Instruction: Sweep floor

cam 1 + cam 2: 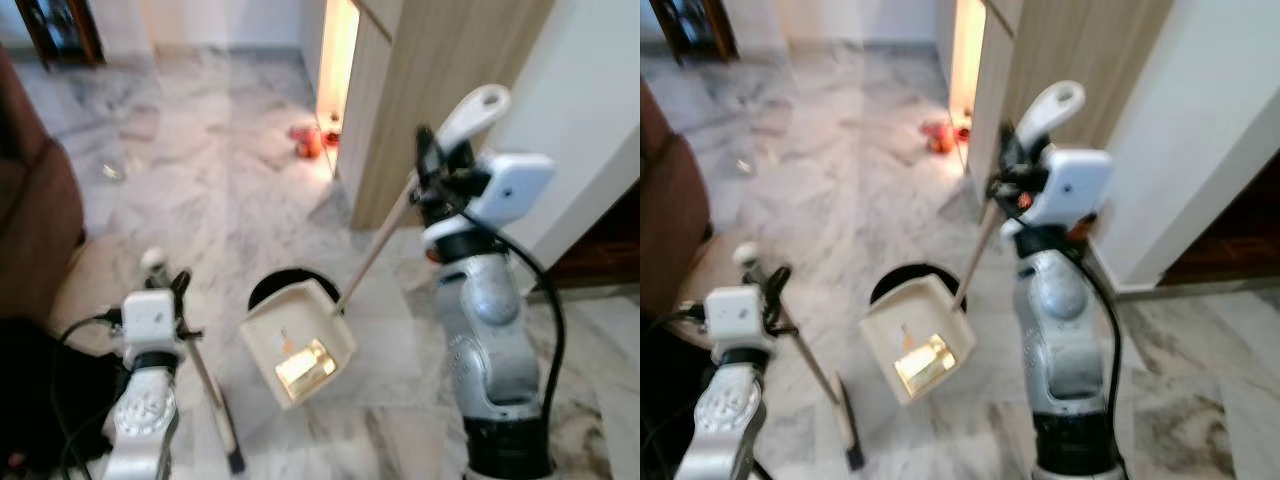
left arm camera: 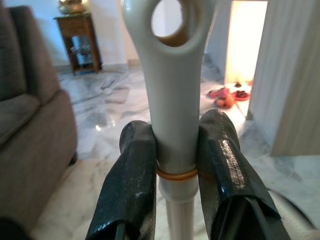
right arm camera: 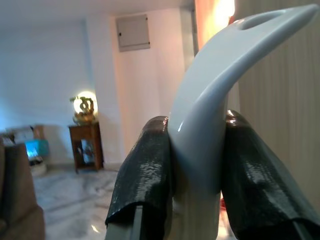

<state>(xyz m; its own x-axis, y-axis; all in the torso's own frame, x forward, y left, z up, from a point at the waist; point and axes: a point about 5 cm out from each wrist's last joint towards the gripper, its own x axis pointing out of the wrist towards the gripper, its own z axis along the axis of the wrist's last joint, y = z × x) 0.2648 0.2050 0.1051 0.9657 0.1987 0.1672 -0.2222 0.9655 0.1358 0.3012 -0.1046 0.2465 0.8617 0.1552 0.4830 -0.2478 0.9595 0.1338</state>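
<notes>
Both arms are up and busy: the right gripper has its two black fingers pinched tight on either side of the white curved grip of the dustpan handle, high in the right half of the left eye frame. From there the handle's wooden pole slants down and to the left to the cream dustpan, which sits tilted at the lower centre of the frame, right at the rim of a round black bin behind it, with a bright yellowish patch showing in its hollow. Over on the lower left, the left gripper clamps its fingers against the pale looped top of the broom handle; the broom itself runs down toward the bottom edge over the marbled floor. A dark brown sofa fills the left edge, a wood-panelled wall stands upper right, and small red items lie on the floor by the lit doorway near the top centre, too blurred to identify.
</notes>
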